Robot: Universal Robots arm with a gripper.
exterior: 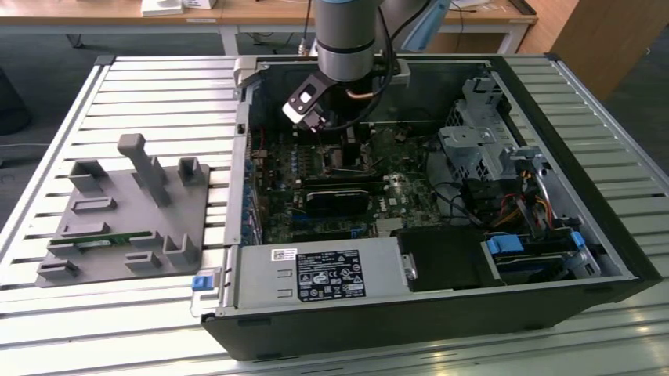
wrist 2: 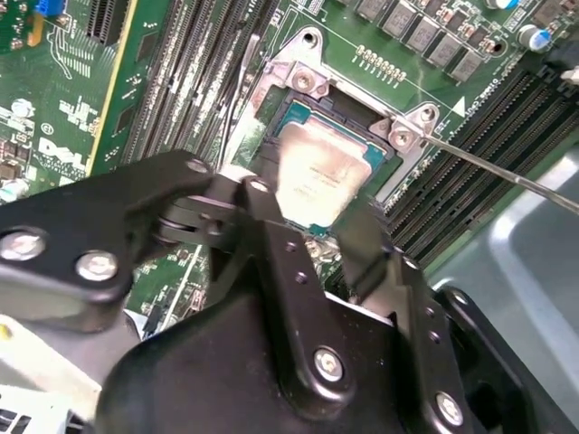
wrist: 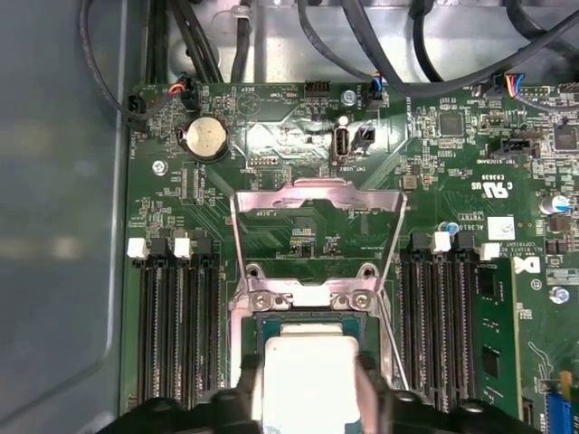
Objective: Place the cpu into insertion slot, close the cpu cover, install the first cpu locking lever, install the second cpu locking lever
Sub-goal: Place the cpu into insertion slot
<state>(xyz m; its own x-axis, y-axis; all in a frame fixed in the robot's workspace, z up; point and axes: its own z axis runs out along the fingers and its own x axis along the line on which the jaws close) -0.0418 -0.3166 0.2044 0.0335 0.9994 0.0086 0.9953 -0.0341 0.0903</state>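
In the exterior view the arm reaches down into the open computer case, with my gripper (exterior: 320,125) low over the motherboard. In both wrist views the cpu (wrist: 304,366) (wrist 2: 317,167), a silver-topped square chip, sits between my two black fingers (wrist: 369,384), which are open around it. It lies in the insertion slot (wrist: 263,324), whose dark frame shows around it. The cpu cover (wrist: 262,203) is swung open and stands back from the slot as a silver frame. A thin locking lever (wrist 2: 507,176) sticks out beside the socket.
Long black memory slots (wrist: 181,334) (wrist: 439,325) flank the socket on both sides. A coin battery (wrist: 204,137) and cable bundles (wrist: 362,45) lie beyond the cover. A grey parts fixture (exterior: 125,211) stands on the slatted table, at the exterior view's left of the case.
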